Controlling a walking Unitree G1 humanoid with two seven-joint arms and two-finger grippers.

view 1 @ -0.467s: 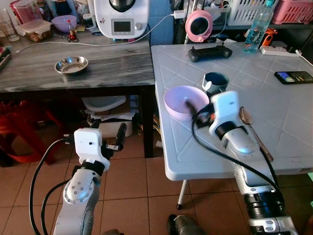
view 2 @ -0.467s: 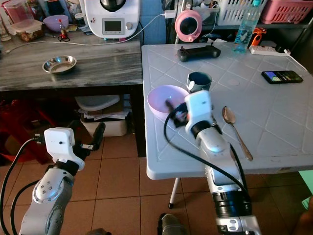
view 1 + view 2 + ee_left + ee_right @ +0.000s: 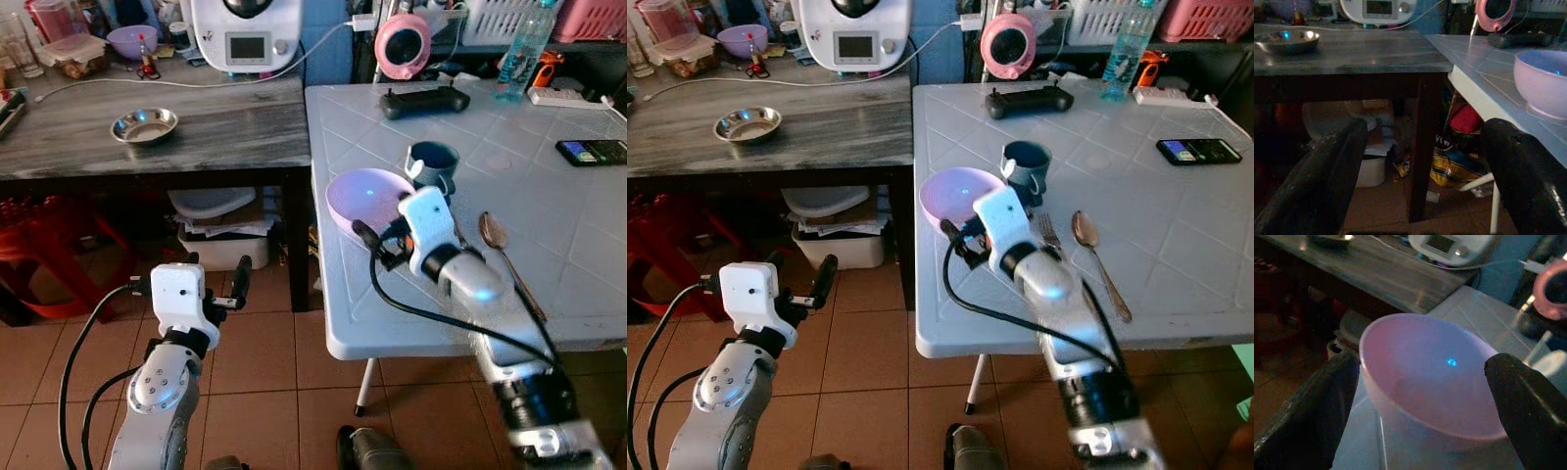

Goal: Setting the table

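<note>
Pale lilac plastic bowl (image 3: 367,198) with a small blue light spot inside; dark teal mug (image 3: 433,162) just behind it. White plastic table (image 3: 549,225) embossed with a diamond grid. Grey streaked, marble-patterned counter (image 3: 216,127) at left, bearing a shiny steel dish (image 3: 144,125). Terracotta tiled floor (image 3: 265,372). Pink round fan (image 3: 403,45) at far centre.

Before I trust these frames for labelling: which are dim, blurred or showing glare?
Left wrist view: dim, fingers soft. Right wrist view: bowl sharp with a blue glint, fingers blurred. Eye views: bright and clear.
</note>
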